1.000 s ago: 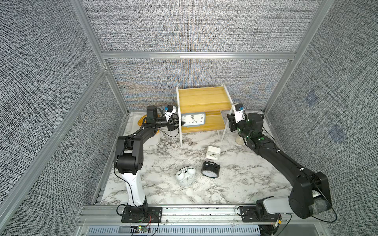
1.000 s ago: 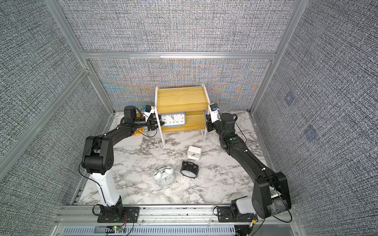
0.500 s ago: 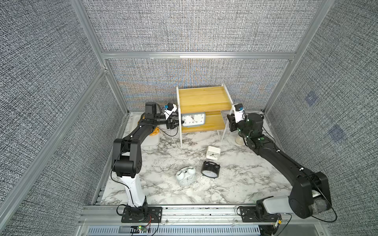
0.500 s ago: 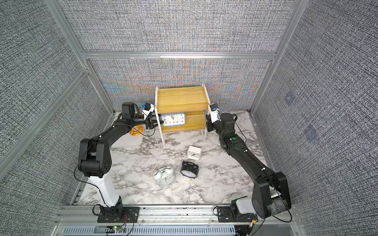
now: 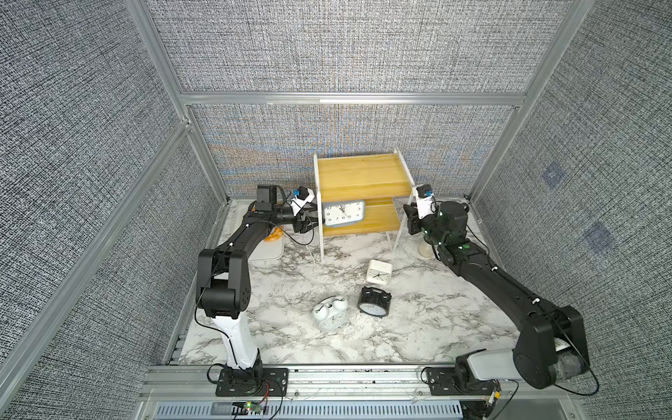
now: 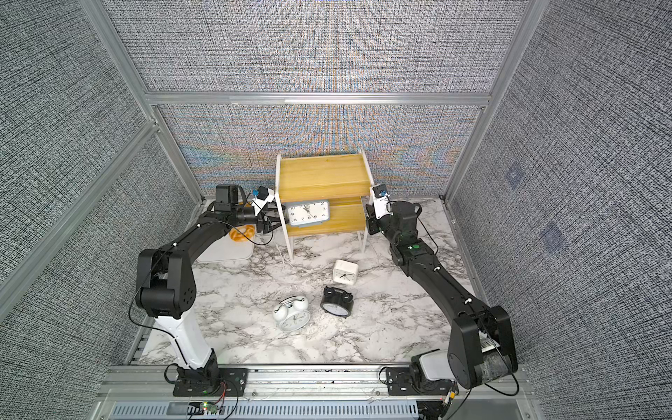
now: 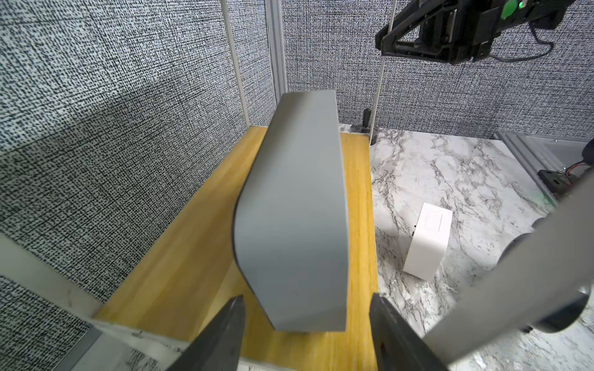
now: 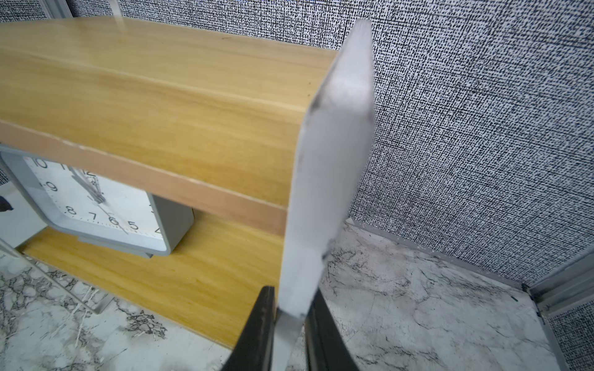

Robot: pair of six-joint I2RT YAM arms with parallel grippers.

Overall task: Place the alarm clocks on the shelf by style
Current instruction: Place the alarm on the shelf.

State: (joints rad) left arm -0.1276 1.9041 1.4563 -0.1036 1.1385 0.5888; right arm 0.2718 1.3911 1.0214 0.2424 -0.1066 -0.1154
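Clocks first: where is the grey-blue clock (image 5: 343,214) against the left tool (image 7: 305,300)?

— Upright on the lower board of the shelf (image 5: 360,174), at the board's 9 o'clock end, with its face toward 6 o'clock. The left tool is at the clock's 9 o'clock, level with the shelf's white side frame. Its fingers (image 7: 225,331) stand apart either side of the clock's near end, with a gap on each side, so it grips nothing.

— And the right tool (image 8: 291,290)?

— At the shelf's 3 o'clock, clamped on the white side frame there.

— Count?

— Four clocks, two tools, one shelf. One clock is on the shelf. Three are on the marble surface at the shelf's 6 o'clock. The white square clock (image 5: 379,276) is nearest the shelf. The black twin-bell clock (image 5: 374,301) is just at its 6 o'clock. The white twin-bell clock (image 5: 330,314) is at the black one's 8 o'clock, near but apart.

— Anything else around?

— A white tray (image 5: 267,251) with bread (image 5: 274,234) lies at the shelf's 8 o'clock, partly under the left arm. A small jar (image 5: 423,249) at 4 o'clock is mostly hidden behind the right arm. The shelf's side frame stands close around the left tool.
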